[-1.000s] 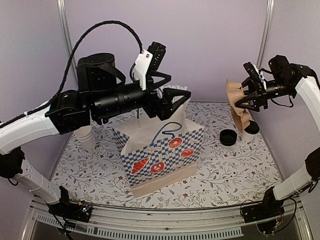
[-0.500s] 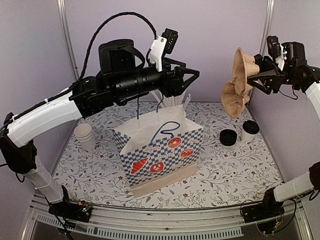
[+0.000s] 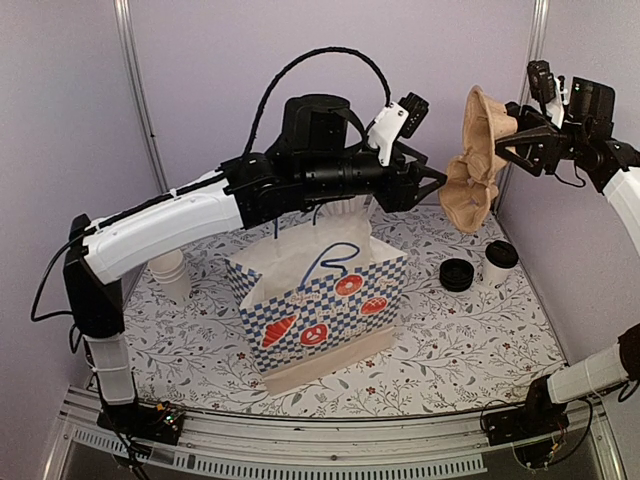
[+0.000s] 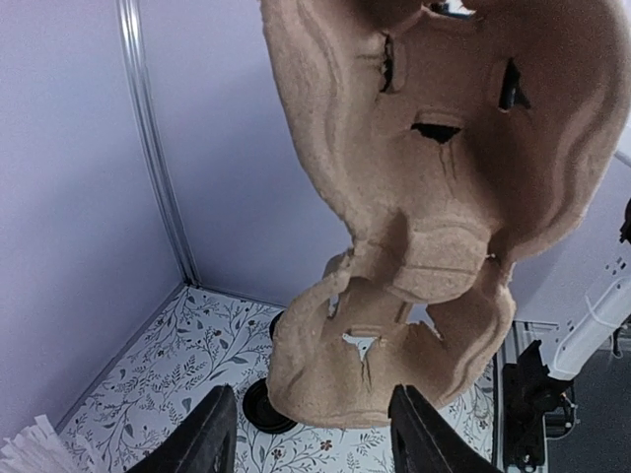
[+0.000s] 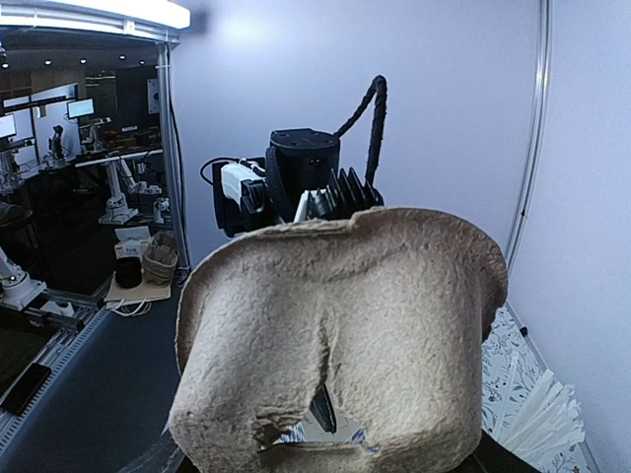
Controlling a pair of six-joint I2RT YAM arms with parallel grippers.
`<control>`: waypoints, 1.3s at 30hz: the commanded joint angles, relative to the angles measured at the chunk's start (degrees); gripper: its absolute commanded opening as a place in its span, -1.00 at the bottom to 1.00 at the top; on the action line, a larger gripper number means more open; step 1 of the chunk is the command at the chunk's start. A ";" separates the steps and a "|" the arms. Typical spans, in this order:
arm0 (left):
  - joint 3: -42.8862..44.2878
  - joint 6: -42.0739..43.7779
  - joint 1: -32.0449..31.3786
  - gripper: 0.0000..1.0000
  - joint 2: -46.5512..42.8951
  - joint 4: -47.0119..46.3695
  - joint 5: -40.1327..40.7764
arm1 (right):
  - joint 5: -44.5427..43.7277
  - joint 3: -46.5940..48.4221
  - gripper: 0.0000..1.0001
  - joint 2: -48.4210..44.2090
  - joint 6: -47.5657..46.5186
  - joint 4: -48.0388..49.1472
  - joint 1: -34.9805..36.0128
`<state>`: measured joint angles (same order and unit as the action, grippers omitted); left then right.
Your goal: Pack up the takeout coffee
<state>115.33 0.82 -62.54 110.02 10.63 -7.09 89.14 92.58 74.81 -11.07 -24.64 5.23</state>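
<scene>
handover step, likely: pulp carrier (image 3: pixel 478 165) pinched aloft in right end effector (image 3: pixel 513 143), left end effector (image 3: pixel 438 182) spread just beside its lower edge. next: close squarely on that edge.

The cup carrier (image 3: pixel 475 165) is moulded pulp: tan, matt and coarse-grained, with ragged, fibrous edges around its slots. The bag (image 3: pixel 320 310) is smooth printed paper. The takeout coffee (image 3: pixel 499 262) is matt white paper under a black plastic lid with a faint sheen. The left arm (image 3: pixel 170 215) has a glossy white plastic shell, then matt black casing. The counter (image 3: pixel 450 350) looks matt under its floral print.
</scene>
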 commanded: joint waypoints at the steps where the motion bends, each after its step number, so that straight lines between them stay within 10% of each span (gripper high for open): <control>1: 7.25 2.56 1.33 0.10 4.63 3.46 -3.39 | 10.28 -0.73 0.29 -0.33 3.15 2.93 0.23; 34: 17.39 -3.51 4.09 -0.61 14.83 -2.00 -15.52 | 10.79 -7.10 0.29 -2.11 13.87 14.45 0.77; 39: 16.59 -3.06 4.03 -0.79 11.84 -2.04 -14.51 | 10.92 -6.18 0.56 -2.04 15.57 16.11 0.32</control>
<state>130.85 -2.37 -59.07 124.51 10.24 -22.04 89.34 85.95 73.76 1.83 -11.05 5.67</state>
